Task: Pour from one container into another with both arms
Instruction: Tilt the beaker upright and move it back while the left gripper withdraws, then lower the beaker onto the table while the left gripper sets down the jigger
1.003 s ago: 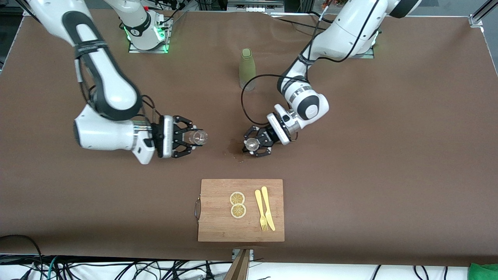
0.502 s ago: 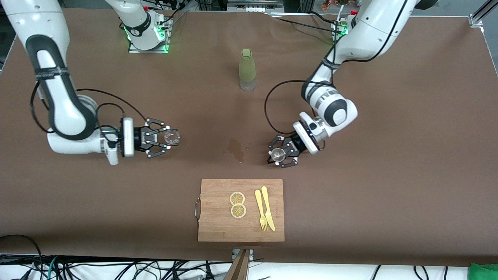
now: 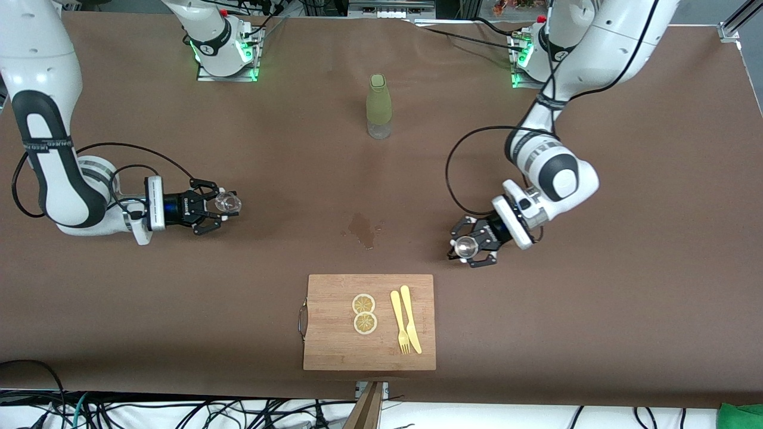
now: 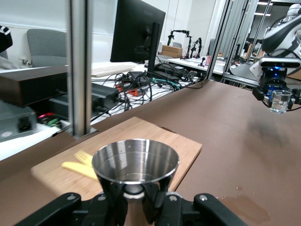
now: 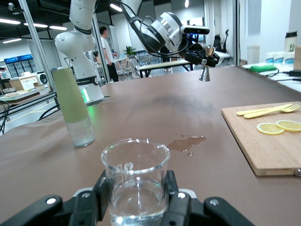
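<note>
Glass (image 3: pixel 228 202), seemingly part full, sits clamped in the right gripper (image 3: pixel 222 205) above the table (image 3: pixel 596 298); the left gripper (image 3: pixel 471 247) grips the jigger (image 3: pixel 464 244).

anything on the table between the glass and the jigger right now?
Nothing upright. The right hand holds the glass, the left hand the jigger; between them only a flat wet spill on the table.

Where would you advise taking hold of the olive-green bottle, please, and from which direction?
Grip the olive-green bottle around its sleeved body, about mid-height, coming in level from the side. It stands upright, tall and slim, and narrows toward its cap, so a grip near the top would probably be less steady. Both hands are occupied: one holds the glass, the other the jigger.
</note>
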Controlling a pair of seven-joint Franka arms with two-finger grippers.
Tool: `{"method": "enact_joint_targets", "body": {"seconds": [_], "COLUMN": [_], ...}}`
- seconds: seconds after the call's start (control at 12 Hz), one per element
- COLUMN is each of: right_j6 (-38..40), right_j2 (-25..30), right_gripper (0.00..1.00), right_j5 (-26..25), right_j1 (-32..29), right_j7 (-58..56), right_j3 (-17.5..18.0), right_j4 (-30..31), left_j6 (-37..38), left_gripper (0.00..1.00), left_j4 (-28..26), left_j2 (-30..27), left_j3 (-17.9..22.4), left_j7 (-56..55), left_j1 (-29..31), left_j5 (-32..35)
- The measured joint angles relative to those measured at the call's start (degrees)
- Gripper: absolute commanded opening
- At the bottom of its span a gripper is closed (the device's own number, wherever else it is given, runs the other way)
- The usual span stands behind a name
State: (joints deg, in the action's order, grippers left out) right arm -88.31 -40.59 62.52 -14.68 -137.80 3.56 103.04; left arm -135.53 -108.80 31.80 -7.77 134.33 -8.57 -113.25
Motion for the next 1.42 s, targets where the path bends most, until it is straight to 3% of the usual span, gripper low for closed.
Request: {"method": "enact_joint_targets", "body": {"seconds": [0.59,1.0,1.17,1.25,1.42], "right_j6": [2.86,2.84,2.8,2.79,2.79], "right_j2": [-5.82,-9.35,-10.08,-10.22,-10.46], "right_gripper": [0.41,0.44,0.74,1.0,1.0], "right_j5": [-1.1,-1.56,-1.57,-1.59,-1.74], "right_j1": [-1.77,-2.51,-2.53,-2.52,-2.52], "right_j7": [-12.84,-15.55,-15.91,-15.91,-15.91], "right_j3": [-8.39,-10.17,-10.18,-10.18,-10.24], "right_j4": [-0.02,-0.49,-1.01,-1.21,-1.58], "left_j6": [3.99,8.55,9.29,9.29,7.86], "left_gripper": [0.0,0.0,0.0,0.0,0.0], "left_j4": [-0.65,0.72,1.37,1.43,1.4], "left_j2": [-3.51,-5.93,-6.88,-7.16,-7.26], "left_j3": [0.22,2.28,3.72,3.92,4.24], "left_j7": [-22.39,-39.88,-47.77,-50.14,-49.64], "left_j1": [11.22,17.25,17.58,17.57,17.58], "left_j5": [22.21,38.26,44.82,46.37,46.8]}}
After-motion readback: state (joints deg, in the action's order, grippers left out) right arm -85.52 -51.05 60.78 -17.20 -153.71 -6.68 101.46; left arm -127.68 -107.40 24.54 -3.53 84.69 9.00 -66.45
